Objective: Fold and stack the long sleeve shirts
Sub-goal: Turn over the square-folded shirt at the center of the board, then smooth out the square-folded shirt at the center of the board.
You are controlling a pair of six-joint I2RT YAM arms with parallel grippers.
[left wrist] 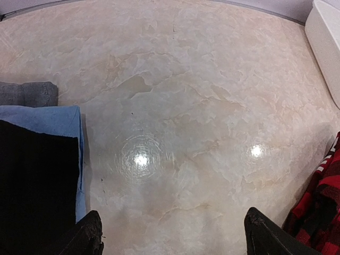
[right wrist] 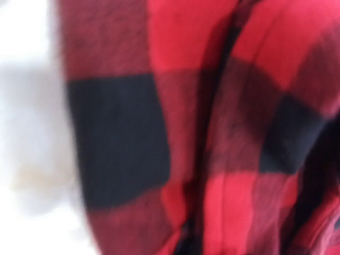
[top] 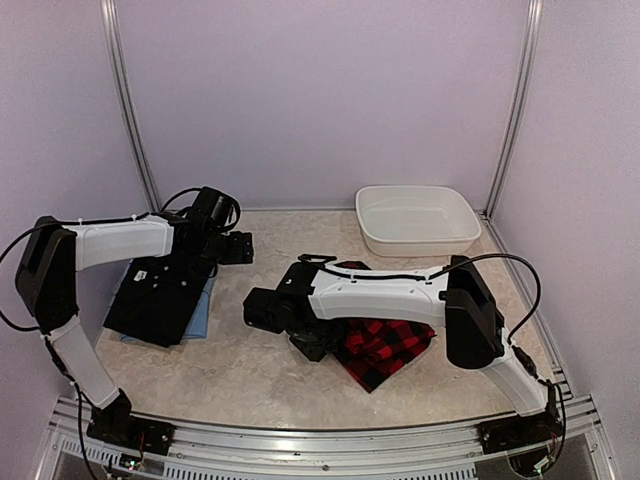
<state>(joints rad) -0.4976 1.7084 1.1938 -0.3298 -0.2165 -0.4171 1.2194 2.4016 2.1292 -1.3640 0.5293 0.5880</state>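
Note:
A stack of folded long sleeve shirts lies at the left: a black shirt (top: 160, 295) on top of a light blue one (top: 201, 315). In the left wrist view the black shirt (left wrist: 32, 186), the blue one (left wrist: 48, 119) and a grey one (left wrist: 29, 93) show at the left edge. My left gripper (top: 235, 247) hovers open just right of the stack, with only bare table between its fingertips (left wrist: 87, 234). The red-and-black checked flannel shirt (top: 385, 345) lies bunched at centre right. My right gripper (top: 312, 340) is low at its left edge. Blurred flannel (right wrist: 212, 133) fills the right wrist view and hides the fingers.
A white rectangular plastic basin (top: 418, 218) stands at the back right, its rim (left wrist: 324, 37) showing in the left wrist view. The marbled tabletop (top: 260, 370) lies between the stack and the flannel, whose edge (left wrist: 321, 207) shows at the left wrist view's lower right.

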